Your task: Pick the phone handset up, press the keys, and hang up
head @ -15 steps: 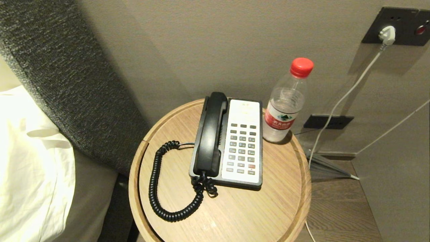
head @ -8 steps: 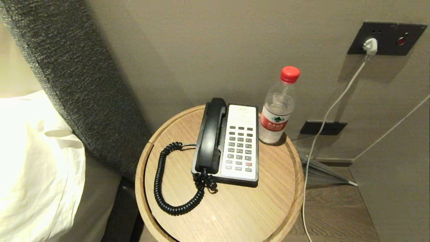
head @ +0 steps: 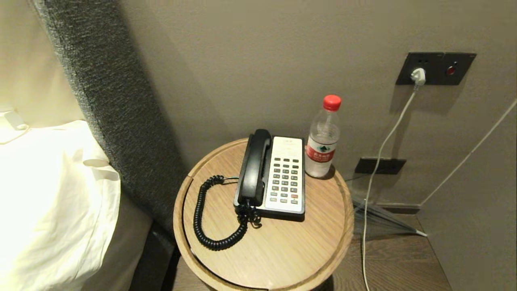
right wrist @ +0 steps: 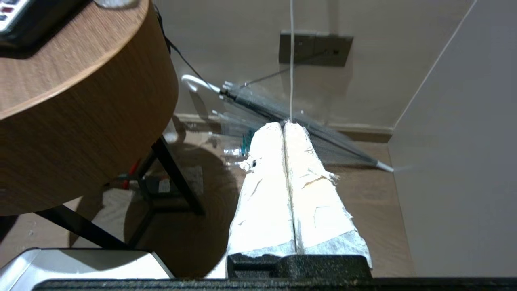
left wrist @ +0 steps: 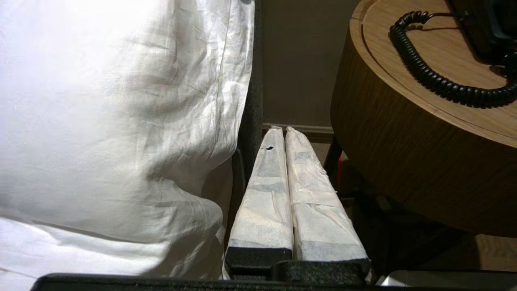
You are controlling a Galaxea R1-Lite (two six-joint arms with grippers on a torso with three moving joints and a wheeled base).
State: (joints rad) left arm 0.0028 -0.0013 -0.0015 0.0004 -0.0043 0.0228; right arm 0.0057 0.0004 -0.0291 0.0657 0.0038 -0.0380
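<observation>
The long black plastic phone handset (head: 255,165) with rounded ends lies in its cradle on the left side of the white-faced phone base with grey keys (head: 286,174), and its black coiled cord (head: 213,220) loops across the round light-wood bedside table (head: 282,258).

My left gripper (left wrist: 285,133) hangs low beside that table, just above the level of its top, its two white-wrapped fingers (left wrist: 264,194) pressed together and empty. The handset sits at about its height and off to its right. My right gripper (right wrist: 284,126) hangs low on the table's other side, clenched on nothing as well, so the handset is to its left.

A clear plastic water bottle with a red cap (head: 322,139) stands just beside the base's far right corner. A white pillow (left wrist: 121,101) crowds close against my left gripper. Beyond my right gripper a folded clear umbrella (right wrist: 282,113) lies on the wooden floor by the wall, and a white cable (right wrist: 291,60) hangs down from a dark wall socket (head: 434,68).
</observation>
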